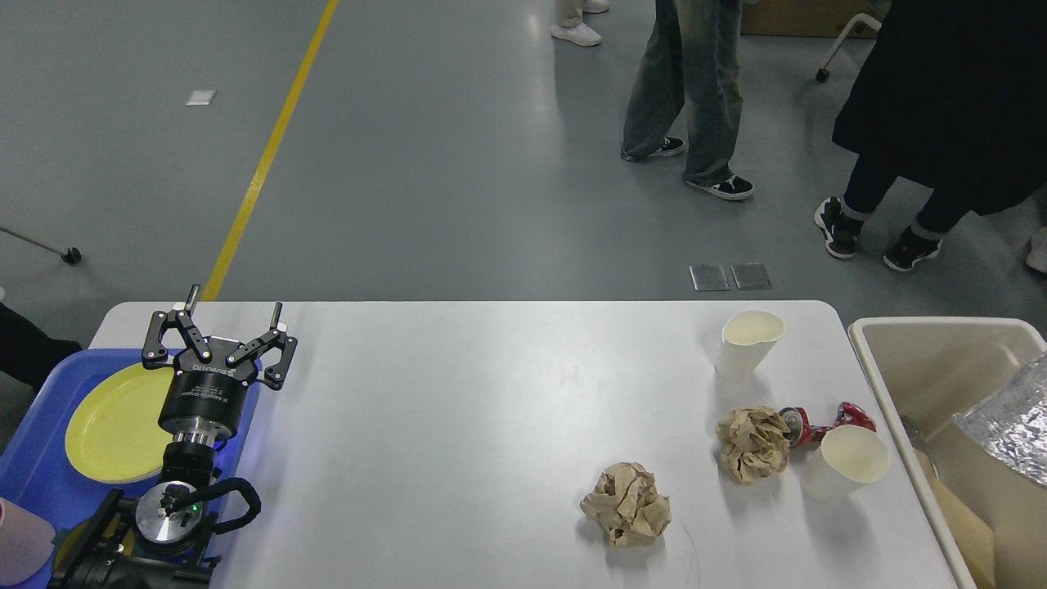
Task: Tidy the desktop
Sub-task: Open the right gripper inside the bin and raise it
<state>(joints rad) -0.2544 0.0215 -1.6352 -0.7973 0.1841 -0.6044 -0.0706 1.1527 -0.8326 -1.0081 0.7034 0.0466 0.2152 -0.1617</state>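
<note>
Far left: blue tray [33,466] w/ a yellow plate [114,421] in it, overlapping the tabletop's [458,425] left edge. Left claw [219,334] hovers over the tray/tabletop border, fingers spread wide, holding nothing. Right claw not in view, so can't tell its state.

Tabletop is the big white slab filling the lower middle; left and centre bare, litter all on the right part. Mid-right: a brown paper wad [626,503] near the front edge, alone. Further right a second wad [752,442] touching a crushed red can [822,421], w/ a paper cup [847,462] standing upright just in front of the can. Another cup [748,343] stands upright near the back edge, apart from the rest.

Far right, off the tabletop: beige bin [932,327] w/ a crinkled foil sheet [1010,421] over it.

Handling, as I judge it: everything left is light. Wads are soft, should compress, so pinch across the bulk, no special spot. Cups are thin and crush easily; take the rim/wall w/ a light squeeze. Can is stiffer but prob. slick and may roll; grip across the flattened waist. Cluster is tight, so pulling one piece may nudge its neighbours.
</note>
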